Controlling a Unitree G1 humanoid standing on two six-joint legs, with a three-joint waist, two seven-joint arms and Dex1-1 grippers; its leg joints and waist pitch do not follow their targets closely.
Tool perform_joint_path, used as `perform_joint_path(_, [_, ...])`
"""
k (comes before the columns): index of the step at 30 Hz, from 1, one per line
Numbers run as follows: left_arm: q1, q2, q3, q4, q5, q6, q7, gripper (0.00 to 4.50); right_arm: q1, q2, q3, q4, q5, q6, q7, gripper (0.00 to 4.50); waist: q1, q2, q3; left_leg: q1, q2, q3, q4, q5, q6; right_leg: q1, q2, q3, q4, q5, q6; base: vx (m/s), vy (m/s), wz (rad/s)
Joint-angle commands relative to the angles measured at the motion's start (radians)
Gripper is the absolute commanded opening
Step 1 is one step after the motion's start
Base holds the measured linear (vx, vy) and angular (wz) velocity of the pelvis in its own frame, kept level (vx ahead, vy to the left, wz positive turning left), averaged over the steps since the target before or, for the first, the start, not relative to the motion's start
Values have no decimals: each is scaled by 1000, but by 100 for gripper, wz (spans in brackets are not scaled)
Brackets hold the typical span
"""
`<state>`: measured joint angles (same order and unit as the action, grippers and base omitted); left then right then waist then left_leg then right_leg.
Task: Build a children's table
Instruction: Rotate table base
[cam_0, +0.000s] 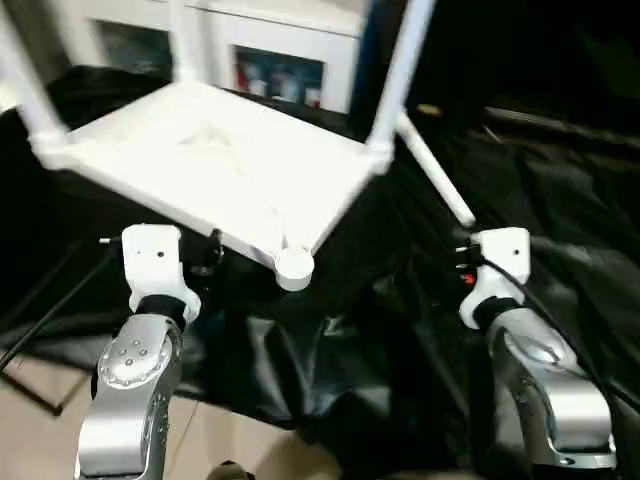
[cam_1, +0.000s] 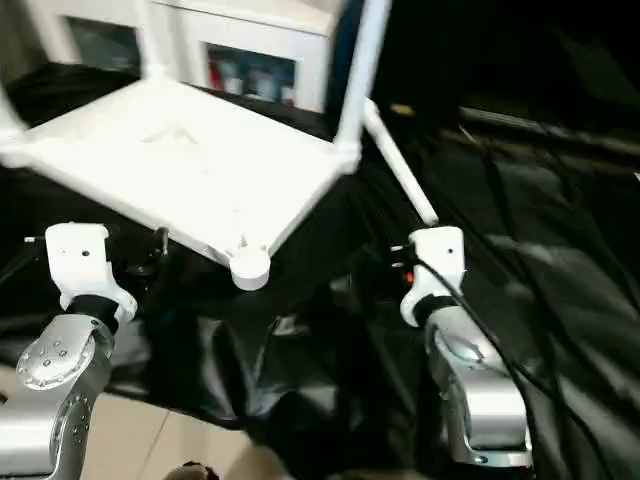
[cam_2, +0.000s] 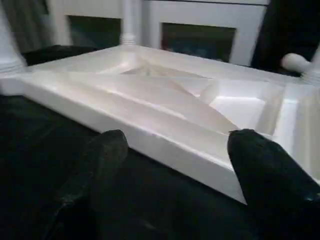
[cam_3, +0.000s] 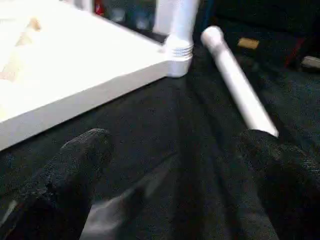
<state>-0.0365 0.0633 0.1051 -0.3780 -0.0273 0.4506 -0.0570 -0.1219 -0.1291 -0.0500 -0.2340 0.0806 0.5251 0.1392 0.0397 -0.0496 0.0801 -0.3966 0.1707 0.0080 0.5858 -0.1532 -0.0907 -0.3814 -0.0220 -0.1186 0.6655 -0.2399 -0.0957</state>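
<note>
Left gripper (cam_2: 172, 165) spread wide, empty, just short of tabletop (cam_0: 215, 160) edge. Right gripper (cam_3: 175, 170) wide, empty, over black sheet (cam_0: 400, 340). Tabletop upside down, three legs upright; loose leg (cam_0: 435, 170) lying beside. Cabinet (cam_0: 265, 50) behind.

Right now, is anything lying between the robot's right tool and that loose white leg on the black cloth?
Nothing visible: only bare black cloth lies between the open right tool and the loose leg.
</note>
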Motion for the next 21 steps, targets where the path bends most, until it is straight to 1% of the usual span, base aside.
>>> perform_joint_path(1, [0,-22,-14,-6,-20,8,2,390,-4,1,-45,4,-3,10,-36,450,27,-6,-40,44,-70,116,140,-344,134,-9,-156,88,-232,-427,-323,6,-273,24])
perform_joint_path(2, [2,-23,-12,-9,-22,8,4,390,-6,-5,-45,7,-8,12,-40,450,50,-28,-49,-33,-60,128,158,-215,132,69,-162,137,-205,-554,-154,4,-210,3])
perform_joint_path(3, [2,-23,-12,-9,-22,8,4,390,-6,-5,-45,7,-8,12,-40,450,61,-34,-34,-42,-62,124,141,-182,130,73,-165,142,-198,-556,-31,24,-191,8])
perform_joint_path(4, [4,-14,-17,-13,-8,24,8,390,-8,-14,-41,8,-11,11,-35,450,77,-40,-43,-18,-55,118,74,-152,140,81,-152,161,-178,-476,182,24,-191,8])
perform_joint_path(5, [5,-9,-18,-14,-6,21,8,390,-11,-22,-37,7,-16,11,-29,450,82,-18,-51,18,-36,105,21,-135,182,78,-137,147,-181,-346,288,-11,-176,27])
perform_joint_path(6, [5,-6,-16,-15,-2,30,13,390,-16,-26,-36,8,-12,13,-20,450,77,-9,-50,38,-20,101,4,-118,202,65,-121,132,-190,-300,304,-6,-78,15])
perform_joint_path(7, [5,-5,-15,-15,-1,33,16,390,-18,-26,-37,9,-9,14,-17,450,65,14,-58,54,43,59,-18,-116,240,45,-92,99,-168,-193,318,-21,-152,21])
perform_joint_path(8, [6,-8,-12,-16,-11,29,13,390,-22,-32,-33,10,-7,17,-8,450,54,17,-64,71,125,29,-31,-128,276,35,-125,97,-148,-137,267,-22,-124,12])
perform_joint_path(9, [6,-8,-12,-16,-11,29,13,390,-22,-32,-33,10,-7,17,-8,450,53,21,-62,66,154,19,-40,-143,285,37,-146,103,-132,-123,223,-28,-176,20])
perform_joint_path(10, [10,-15,-9,-24,-24,23,10,390,-27,-40,-23,10,3,26,15,450,57,15,-55,61,151,37,-35,-191,252,35,-176,128,-129,-143,158,-13,-102,13])
perform_joint_path(11, [12,-18,-7,-27,-28,24,10,390,-30,-42,-18,9,5,29,21,450,66,-6,-40,42,32,107,-3,-216,167,58,-158,124,-182,-343,206,-25,-99,12])
perform_joint_path(12, [12,-18,-7,-28,-28,24,10,390,-30,-42,-17,9,5,30,21,450,75,-13,-27,45,-20,133,22,-196,141,49,-135,115,-212,-509,284,-34,-58,4])
perform_joint_path(13, [14,-23,-2,-32,-33,25,7,390,-37,-47,-5,11,6,35,33,450,88,-7,-28,53,-32,144,19,-173,131,52,-116,108,-234,-656,372,-34,-58,4])
perform_joint_path(14, [14,-25,-1,-33,-34,24,5,390,-41,-50,0,13,7,37,38,450,85,0,-35,50,-11,134,-7,-200,133,73,-86,74,-239,-600,408,0,0,0])
perform_joint_path(15, [15,-26,1,-35,-35,25,5,390,-43,-52,5,13,7,36,41,450,83,10,-39,67,13,125,-21,-232,134,72,-76,52,-243,-557,410,0,0,0])
perform_joint_path(16, [16,-25,2,-38,-36,27,8,390,-48,-55,12,15,6,34,46,450,67,16,-32,26,105,49,-79,-373,186,137,-113,-8,-192,-463,352,0,0,0])
perform_joint_path(17, [18,-24,3,-40,-37,30,12,390,-52,-59,21,20,2,29,51,450,72,28,-28,17,187,-34,-144,-663,209,122,-119,85,38,-260,127,54,58,41])
perform_joint_path(18, [18,-24,3,-40,-37,30,12,390,-52,-59,21,20,2,29,51,450,58,33,-29,44,109,-5,-148,-718,203,94,-76,81,41,-300,62,54,58,41])
perform_joint_path(19, [19,-23,3,-41,-37,30,13,390,-54,-60,24,21,1,27,53,450,50,-37,-25,63,-51,76,-14,-569,199,107,-144,135,-127,-570,94,66,22,53])
perform_joint_path(20, [21,-22,3,-43,-39,32,16,390,-57,-60,26,27,-2,22,53,450,57,-31,-8,0,-18,80,165,-194,148,136,-288,120,-247,-964,110,61,15,53])
perform_joint_path(21, [22,-22,4,-43,-41,33,17,390,-59,-59,26,29,-2,20,52,450,73,4,7,23,-8,73,184,-141,122,115,-322,126,-271,-1028,76,61,15,53])
